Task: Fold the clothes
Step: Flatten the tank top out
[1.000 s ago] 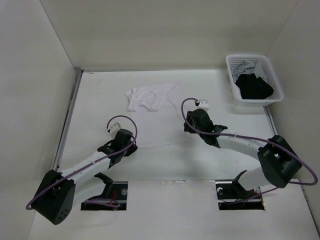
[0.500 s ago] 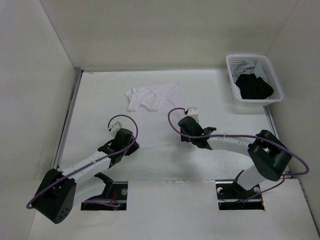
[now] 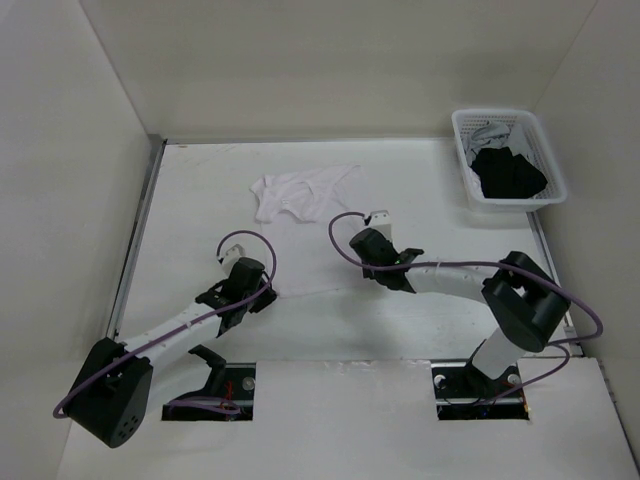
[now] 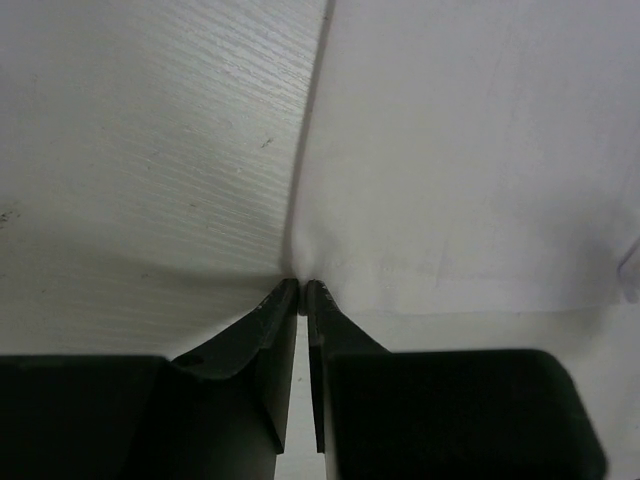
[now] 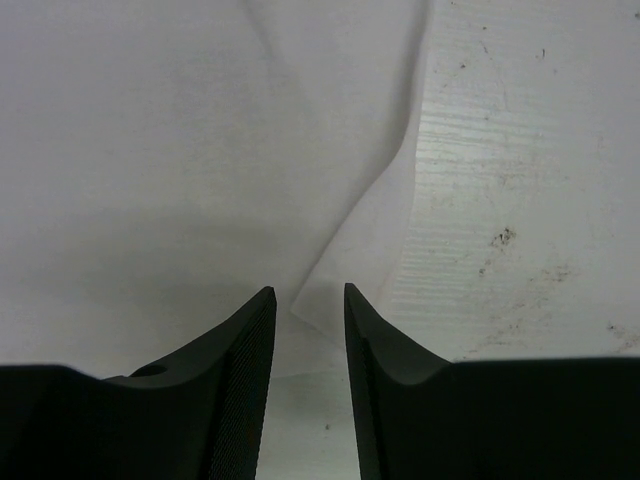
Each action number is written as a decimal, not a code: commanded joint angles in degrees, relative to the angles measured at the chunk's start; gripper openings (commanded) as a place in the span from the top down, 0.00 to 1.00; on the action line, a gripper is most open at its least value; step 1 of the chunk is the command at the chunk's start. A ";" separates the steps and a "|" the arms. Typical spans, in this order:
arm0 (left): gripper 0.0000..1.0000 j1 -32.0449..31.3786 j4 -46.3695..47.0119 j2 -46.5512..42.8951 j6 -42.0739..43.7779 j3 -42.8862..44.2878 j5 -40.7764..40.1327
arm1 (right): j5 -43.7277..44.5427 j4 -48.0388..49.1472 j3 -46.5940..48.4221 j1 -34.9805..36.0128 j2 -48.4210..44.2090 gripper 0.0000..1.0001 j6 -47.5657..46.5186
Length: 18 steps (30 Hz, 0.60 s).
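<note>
The left gripper (image 4: 302, 287) pinches the edge of the white top (image 4: 460, 150) on the table (image 4: 130, 130). The right gripper (image 5: 310, 292) has its fingers spread around a corner of the top.

White table (image 3: 180, 220): crumpled clothes (image 3: 300, 195) far ctr, flat white cloth (image 4: 450, 150) nr front, basket (image 3: 515, 203) far-R corner.

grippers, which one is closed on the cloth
The left gripper: its jaws pinch the edge of the flat white cloth, while the right gripper has its jaws apart around a cloth corner.
</note>
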 commanded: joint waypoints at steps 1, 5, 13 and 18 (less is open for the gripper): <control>0.93 0.34 0.60 -0.93 0.53 -0.68 0.44 | 1.22 -0.48 2.45 0.26 1.31 0.63 -0.59; 0.96 -0.36 0.78 -1.37 0.71 -0.51 0.00 | 1.13 -0.56 2.88 0.26 2.80 0.67 -0.68; 0.98 0.34 0.25 -4.18 0.71 -1.39 -0.09 | 1.40 -1.35 3.85 0.26 5.35 0.74 -0.59; 0.98 0.60 -0.10 -5.06 0.97 -0.69 -0.09 | 3.50 -2.15 3.42 0.26 3.25 0.79 0.38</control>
